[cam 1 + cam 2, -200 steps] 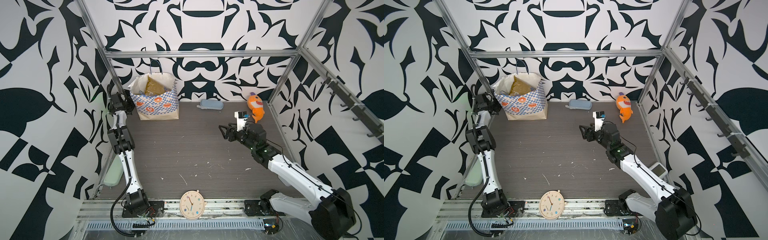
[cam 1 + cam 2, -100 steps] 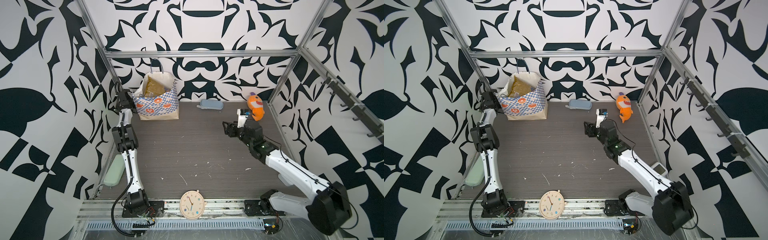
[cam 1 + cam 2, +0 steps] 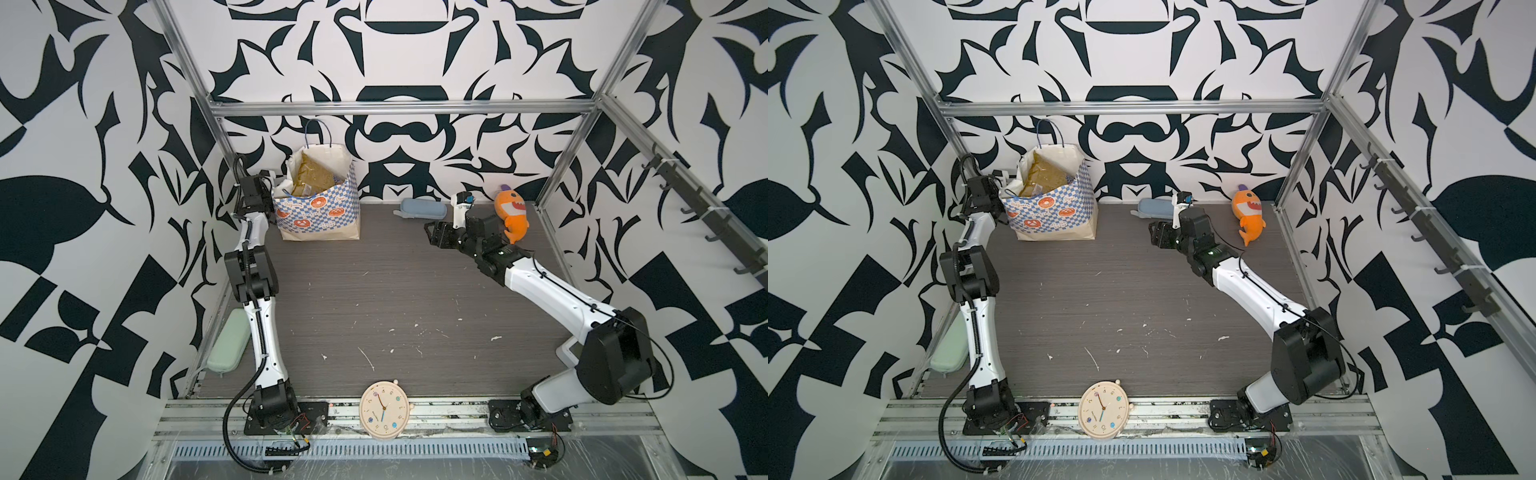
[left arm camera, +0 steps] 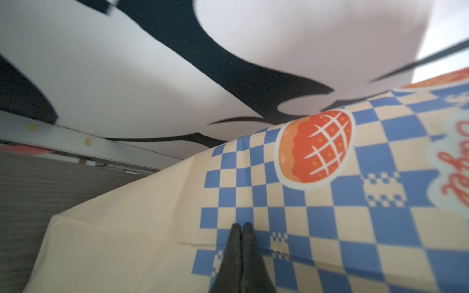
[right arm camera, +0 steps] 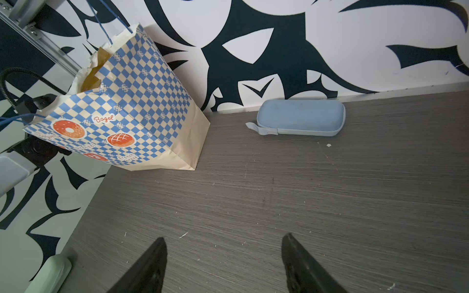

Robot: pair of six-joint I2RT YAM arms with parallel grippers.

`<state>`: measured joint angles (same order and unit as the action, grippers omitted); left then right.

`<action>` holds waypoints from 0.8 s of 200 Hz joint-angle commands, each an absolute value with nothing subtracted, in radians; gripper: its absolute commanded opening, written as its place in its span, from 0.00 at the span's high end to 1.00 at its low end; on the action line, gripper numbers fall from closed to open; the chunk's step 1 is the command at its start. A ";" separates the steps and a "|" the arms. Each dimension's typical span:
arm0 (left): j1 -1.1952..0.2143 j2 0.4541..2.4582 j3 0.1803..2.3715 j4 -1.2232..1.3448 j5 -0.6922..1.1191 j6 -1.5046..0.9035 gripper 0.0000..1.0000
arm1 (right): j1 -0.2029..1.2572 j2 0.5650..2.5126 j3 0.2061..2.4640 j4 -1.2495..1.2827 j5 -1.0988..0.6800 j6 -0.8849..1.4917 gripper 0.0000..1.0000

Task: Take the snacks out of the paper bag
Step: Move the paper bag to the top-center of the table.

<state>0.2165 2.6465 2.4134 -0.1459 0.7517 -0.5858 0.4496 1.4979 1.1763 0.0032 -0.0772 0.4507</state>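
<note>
One paper bag (image 3: pixel 320 216), one gold packet (image 3: pixel 311 176) inside it. One blue case (image 3: pixel 422 208), one green case (image 3: pixel 228 347). One plush toy (image 3: pixel 512 214), one clock (image 3: pixel 384 409).

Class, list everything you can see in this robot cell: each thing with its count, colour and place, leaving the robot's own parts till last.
paper bag: one, cream with blue checks and orange donuts, standing open in the table's back left corner
snack packet: one visible, gold, sticking up inside the bag; any others hidden
pouch: one, grey-blue, against the back wall, middle
plush shark: one, orange, back right corner
clock: one, cream, front edge, middle
case: one, pale green, left edge beside the left arm
table: one, dark grey wood grain
left gripper: one, black, shut, at the bag's left side
right gripper: one, black, open and empty, above the table near the pouch
</note>
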 commanded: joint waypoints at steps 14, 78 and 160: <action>0.154 2.572 2.393 -0.309 0.920 -0.412 1.00 | 0.454 1.435 1.154 0.058 -0.078 0.442 0.25; 0.085 2.497 2.339 -0.461 0.960 -0.222 1.00 | 0.454 1.416 1.109 0.078 -0.053 0.425 0.25; 0.020 2.438 2.245 -0.396 0.975 -0.206 1.00 | 0.453 1.426 1.098 0.079 0.033 0.448 0.25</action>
<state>0.0475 2.4748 2.2486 -0.3790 0.9108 -0.2348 0.4496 1.4387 1.1038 0.0345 -0.0109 0.4431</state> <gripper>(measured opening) 0.038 0.746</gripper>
